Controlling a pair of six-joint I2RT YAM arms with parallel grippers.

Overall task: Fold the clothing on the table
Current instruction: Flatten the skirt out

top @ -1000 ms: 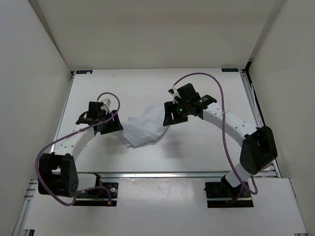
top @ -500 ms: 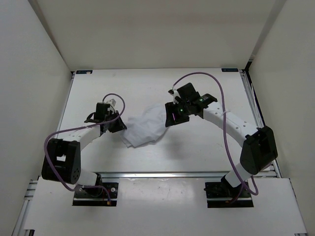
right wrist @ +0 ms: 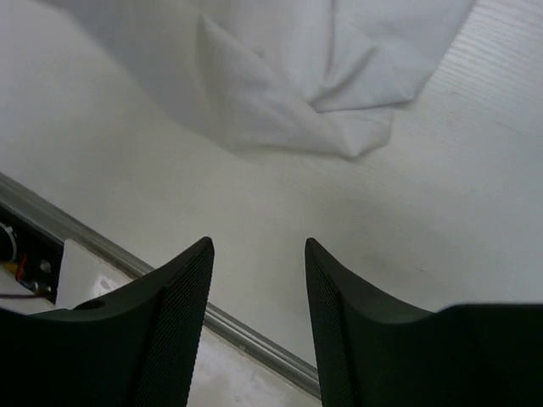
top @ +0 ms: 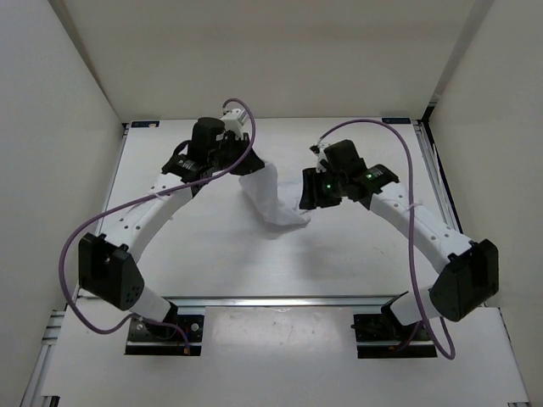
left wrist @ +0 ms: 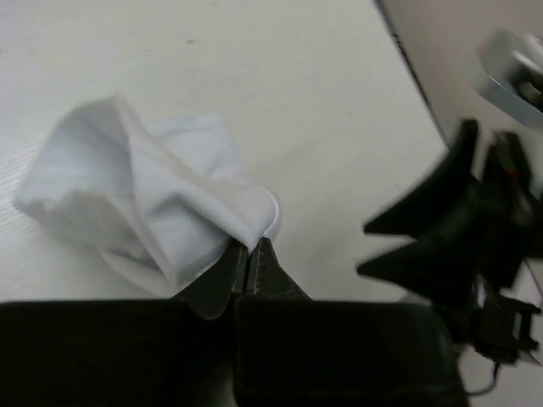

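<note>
The clothing (top: pixel 270 202) is a crumpled white garment in the middle of the table (top: pixel 356 254). One end is lifted and the other trails on the surface. My left gripper (top: pixel 244 168) is raised at the garment's far-left end. In the left wrist view, the left gripper (left wrist: pixel 252 247) is shut on an edge of the clothing (left wrist: pixel 144 191), which hangs below it. My right gripper (top: pixel 306 197) stands open just right of the garment's lower end. In the right wrist view, the right gripper (right wrist: pixel 259 248) has nothing between its fingers, and the clothing (right wrist: pixel 314 76) lies ahead of them.
The table's near aluminium rail (right wrist: pixel 246 333) runs below the right gripper's fingers. White walls close in the table on three sides. Purple cables loop above both arms. The right gripper's dark fingers (left wrist: pixel 424 229) show blurred at the right of the left wrist view.
My left gripper closed on the garment's left edge, then lifted it up and toward the far side, stretching the cloth. The right gripper came off the cloth and shifted slightly right.
</note>
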